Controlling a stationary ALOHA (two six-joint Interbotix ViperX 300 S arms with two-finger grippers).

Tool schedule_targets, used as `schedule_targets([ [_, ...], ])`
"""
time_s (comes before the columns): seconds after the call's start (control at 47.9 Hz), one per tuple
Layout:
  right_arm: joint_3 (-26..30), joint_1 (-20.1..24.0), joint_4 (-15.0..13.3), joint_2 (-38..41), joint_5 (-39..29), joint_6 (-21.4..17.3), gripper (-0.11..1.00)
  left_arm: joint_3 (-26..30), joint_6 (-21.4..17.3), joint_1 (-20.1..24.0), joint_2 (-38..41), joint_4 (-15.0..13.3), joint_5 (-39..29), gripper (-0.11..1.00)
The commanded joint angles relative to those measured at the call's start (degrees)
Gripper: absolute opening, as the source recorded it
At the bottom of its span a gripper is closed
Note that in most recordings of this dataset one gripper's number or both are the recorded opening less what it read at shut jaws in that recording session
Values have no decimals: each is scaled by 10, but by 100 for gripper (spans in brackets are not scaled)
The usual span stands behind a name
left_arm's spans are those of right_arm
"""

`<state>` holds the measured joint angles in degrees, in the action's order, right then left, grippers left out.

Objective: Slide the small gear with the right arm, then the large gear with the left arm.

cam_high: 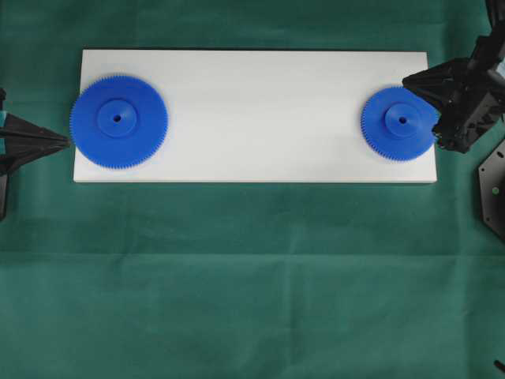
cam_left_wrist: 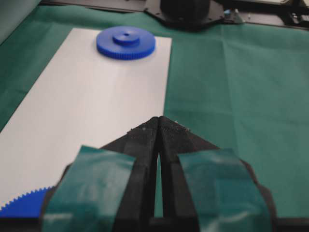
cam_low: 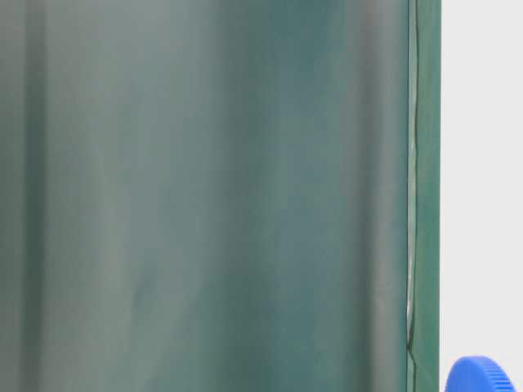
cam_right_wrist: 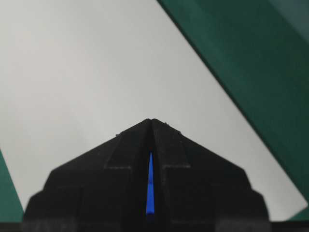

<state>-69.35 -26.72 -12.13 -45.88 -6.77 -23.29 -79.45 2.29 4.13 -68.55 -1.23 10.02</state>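
Observation:
The large gear (cam_high: pixel 118 120) lies flat on the left end of the white board (cam_high: pixel 260 103). Its teeth show at the bottom left of the left wrist view (cam_left_wrist: pixel 21 205). My left gripper (cam_high: pixel 67 142) is shut, its pointed tip at the board's left edge right beside the large gear's rim; it holds nothing (cam_left_wrist: pixel 159 118). The small gear (cam_high: pixel 400 123) lies flat on the board's right end, far off in the left wrist view (cam_left_wrist: pixel 126 42). My right gripper (cam_high: pixel 406 80) is shut and empty, hanging over the small gear's upper right rim; blue shows through its slit (cam_right_wrist: pixel 151 120).
Green cloth (cam_high: pixel 252 276) covers the table around the board. The board's middle is bare white between the gears. A black arm part (cam_high: pixel 491 189) sits at the right edge. A blue gear rim (cam_low: pixel 482 377) shows in the table-level view.

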Motion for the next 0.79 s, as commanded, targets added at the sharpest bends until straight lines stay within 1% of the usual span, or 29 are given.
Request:
schedule_targets([
  [0.0,12,0,-7,-3,27,2,53,5,-1,-1,8,-1,5,-1],
  [0.146,10,4,-12,-3,55,1,53,3,-1,0,8,-1,5,-1],
  [0.271,8,16,-12,-3,67,1,52,3,-1,0,8,0,6,-1],
  [0.647,-7,100,-12,-11,127,-2,53,0,-1,2,8,0,6,-1],
  [0.772,-14,120,-12,-16,135,-2,53,0,-1,4,8,-1,6,-1],
])
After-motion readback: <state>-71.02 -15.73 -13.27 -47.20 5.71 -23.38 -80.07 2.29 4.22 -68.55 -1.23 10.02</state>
